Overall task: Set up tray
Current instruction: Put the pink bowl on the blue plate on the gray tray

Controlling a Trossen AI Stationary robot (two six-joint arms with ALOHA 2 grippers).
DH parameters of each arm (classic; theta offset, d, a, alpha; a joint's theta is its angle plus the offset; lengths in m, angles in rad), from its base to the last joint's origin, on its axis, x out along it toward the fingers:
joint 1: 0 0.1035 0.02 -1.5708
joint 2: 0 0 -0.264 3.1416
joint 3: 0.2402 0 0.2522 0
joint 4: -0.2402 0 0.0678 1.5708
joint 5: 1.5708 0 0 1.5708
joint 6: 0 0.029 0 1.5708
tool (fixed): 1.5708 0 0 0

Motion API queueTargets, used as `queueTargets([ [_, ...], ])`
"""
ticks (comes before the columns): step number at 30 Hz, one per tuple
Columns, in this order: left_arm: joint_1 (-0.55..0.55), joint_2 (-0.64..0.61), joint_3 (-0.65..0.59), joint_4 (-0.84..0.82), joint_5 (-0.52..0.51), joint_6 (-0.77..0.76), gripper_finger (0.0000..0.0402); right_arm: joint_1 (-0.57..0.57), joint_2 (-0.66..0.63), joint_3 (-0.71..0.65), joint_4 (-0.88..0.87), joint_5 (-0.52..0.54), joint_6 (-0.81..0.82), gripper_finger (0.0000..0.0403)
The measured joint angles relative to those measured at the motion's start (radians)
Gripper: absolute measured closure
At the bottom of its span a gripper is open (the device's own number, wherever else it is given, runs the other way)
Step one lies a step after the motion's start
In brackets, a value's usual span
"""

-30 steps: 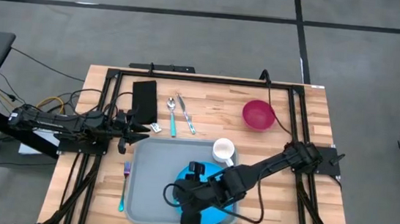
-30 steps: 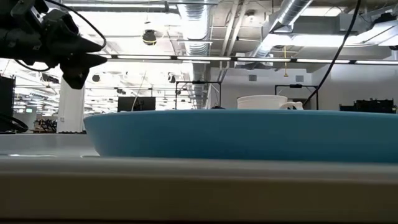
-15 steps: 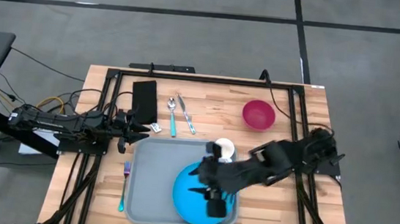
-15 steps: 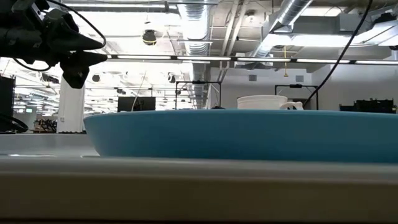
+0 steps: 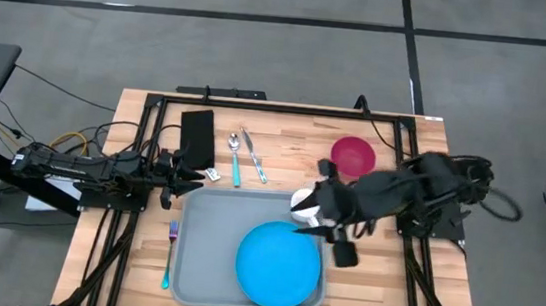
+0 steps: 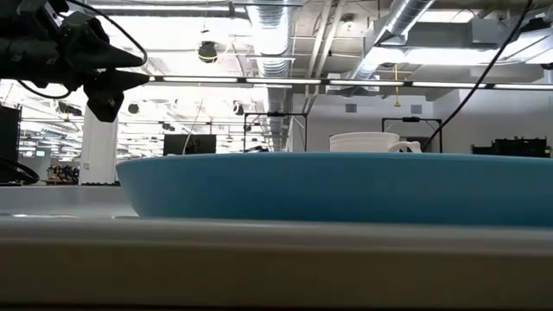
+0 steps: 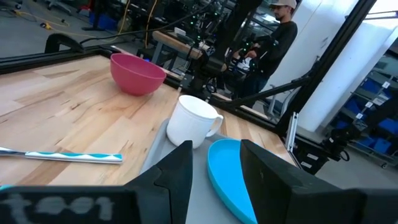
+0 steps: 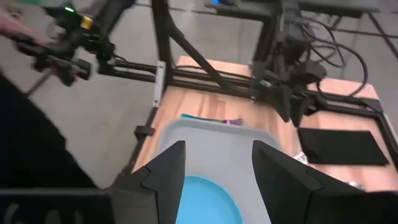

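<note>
On the wooden table (image 5: 284, 139), a pale butcher-block top framed by black rails, the tray (image 5: 207, 237) lay toward the near edge between the two arms: a big grey-blue plastic rectangle with rounded corners and a low raised rim. Inside it, at the right, sat the round blue plate (image 5: 278, 265), smooth and shallow, and the white mug (image 5: 303, 205) stood in the tray's far right corner, glossy, its handle jutting out.

The right gripper (image 5: 335, 237) hung over the tray's right edge just beside the mug, its fingers partly open and carrying nothing. The left gripper (image 5: 194, 176) waited near the tray's far left corner, fingers partly parted, empty as far as I could see.

To my eye the plate and mug were placed and the setting was roughly half done; the bowl or cutlery looked due next. The pink bowl (image 5: 353, 157), matte and rounded, sat well behind the tray, nearest the right arm. Reaching it would call for a swing back and a pinch on its rim.

A black rectangular pad (image 5: 197, 138) lay at the far left. Beside it were a spoon (image 5: 234, 156) and knife (image 5: 254, 155) with teal handles, thin and flat, and a fork (image 5: 171, 254) just left of the tray.
</note>
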Motion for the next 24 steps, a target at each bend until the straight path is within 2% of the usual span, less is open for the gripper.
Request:
queueTargets([
  [6, 0.0, 0.0, 0.0, 0.0, -0.001, -0.026, 0.0279, -0.055, -0.101, 0.0, -0.045, -0.097, -0.005, 0.0226],
  [14, 0.0, 0.0, 0.0, -0.001, -0.019, -0.013, 0.0279, -0.076, -0.226, 0.0, -0.095, -0.096, -0.057, 0.0227],
  [21, 0.0, 0.0, 0.0, 0.0, -0.07, -0.042, 0.0279, -0.104, -0.29, 0.0, -0.203, -0.034, -0.062, 0.0225],
  [24, 0.0, 0.0, 0.0, 0.0, -0.07, -0.05, 0.0279, -0.121, -0.332, -0.048, -0.193, -0.032, -0.094, 0.0226],
])
